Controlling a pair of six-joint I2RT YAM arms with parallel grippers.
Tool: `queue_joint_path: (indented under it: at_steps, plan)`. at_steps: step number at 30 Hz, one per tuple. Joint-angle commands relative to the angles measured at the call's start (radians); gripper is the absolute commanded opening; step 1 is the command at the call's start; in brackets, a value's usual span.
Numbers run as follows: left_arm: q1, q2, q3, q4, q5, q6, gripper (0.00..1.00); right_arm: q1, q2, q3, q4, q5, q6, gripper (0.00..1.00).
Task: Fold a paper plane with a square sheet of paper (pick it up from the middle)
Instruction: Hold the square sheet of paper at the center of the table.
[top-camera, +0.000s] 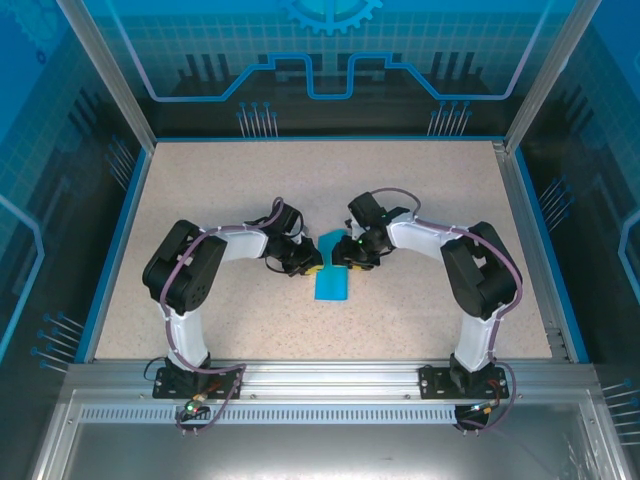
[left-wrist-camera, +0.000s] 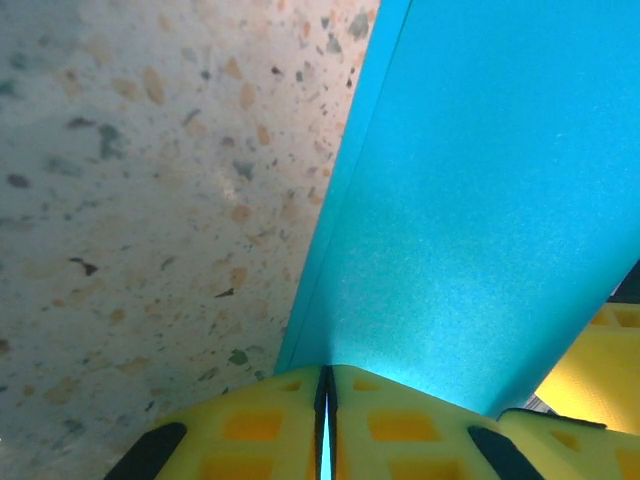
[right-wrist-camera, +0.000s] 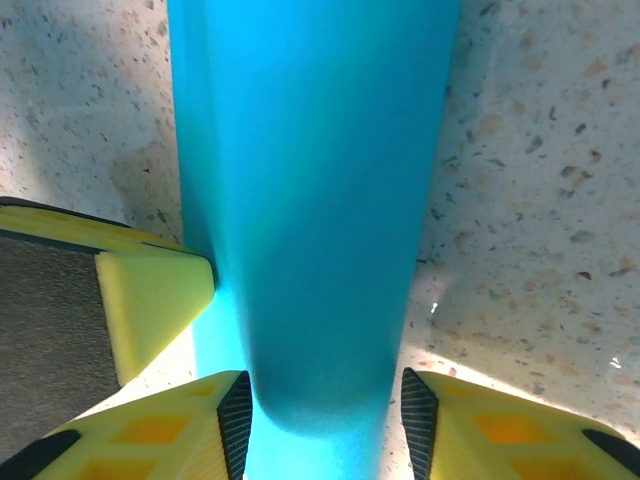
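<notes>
Left fingers (left-wrist-camera: 250, 425) tight on paper (left-wrist-camera: 480, 200), right fingers (right-wrist-camera: 490, 430) astride

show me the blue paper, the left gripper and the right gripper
blue paper (top-camera: 331, 287): top view, its near end
left gripper (left-wrist-camera: 326, 380): left wrist view, where its fingertips meet
right gripper (right-wrist-camera: 325, 405): right wrist view, midway between its fingertips

The table (top-camera: 200, 190) has a pale, sandy top flecked with dark and orange specks, like terrazzo, with a narrow blue border (top-camera: 117, 250) down its sides and far edge and an aluminium rail (top-camera: 330, 372) along the near edge. Near the middle lies a cyan-blue sheet of paper (top-camera: 331, 285), folded into a narrow strip running from near to far; up close one long side sits flat on the speckled top
</notes>
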Motion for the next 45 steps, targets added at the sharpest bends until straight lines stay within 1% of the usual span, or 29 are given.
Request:
queue_joint_path:
  at_steps: [1, 5, 7, 8, 9, 11, 13, 16, 18, 21, 24, 27, 32, 45]
  plan:
    - [-0.007, -0.007, 0.009, -0.054, -0.026, 0.015, 0.14, -0.015, 0.021, -0.016, -0.007, -0.008, -0.021, 0.46]
    - [-0.006, -0.044, 0.010, -0.046, -0.016, 0.023, 0.21, -0.016, 0.033, -0.024, -0.013, 0.005, -0.021, 0.46]
    - [-0.006, -0.090, 0.001, -0.045, -0.034, 0.026, 0.24, -0.016, 0.040, -0.025, -0.012, 0.007, -0.017, 0.45]
    - [-0.007, -0.117, -0.009, -0.041, -0.052, 0.025, 0.28, -0.016, 0.040, -0.027, -0.011, 0.009, -0.014, 0.45]
    - [-0.007, -0.155, -0.016, -0.053, -0.089, 0.023, 0.34, -0.017, 0.039, -0.028, -0.013, 0.017, -0.010, 0.45]
    - [-0.005, -0.221, -0.033, -0.079, -0.170, 0.018, 0.36, -0.016, 0.039, -0.025, -0.023, 0.036, -0.006, 0.46]
    - [-0.004, -0.288, -0.051, -0.125, -0.276, 0.004, 0.41, -0.017, 0.048, -0.015, -0.037, 0.042, -0.002, 0.46]
    - [0.010, -0.351, -0.065, -0.174, -0.360, 0.000, 0.41, -0.016, 0.047, -0.015, -0.050, 0.063, 0.016, 0.47]
    - [0.021, -0.379, -0.078, -0.181, -0.379, 0.000, 0.42, -0.019, 0.044, -0.019, -0.045, 0.060, 0.019, 0.48]
    - [0.038, -0.402, -0.097, -0.180, -0.382, -0.005, 0.42, -0.022, 0.049, -0.011, -0.055, 0.066, 0.037, 0.48]
    - [0.041, -0.401, -0.101, -0.176, -0.374, -0.004, 0.42, -0.023, 0.063, -0.004, -0.048, 0.035, 0.048, 0.49]
    - [0.040, -0.394, -0.103, -0.171, -0.368, -0.009, 0.43, -0.021, 0.079, 0.018, -0.079, 0.045, 0.040, 0.53]
    - [0.042, -0.392, -0.103, -0.174, -0.372, -0.004, 0.43, -0.022, 0.101, 0.051, -0.140, 0.074, 0.025, 0.51]
    - [0.041, -0.357, -0.093, -0.148, -0.310, 0.013, 0.42, -0.020, 0.115, 0.057, -0.142, 0.077, 0.010, 0.49]
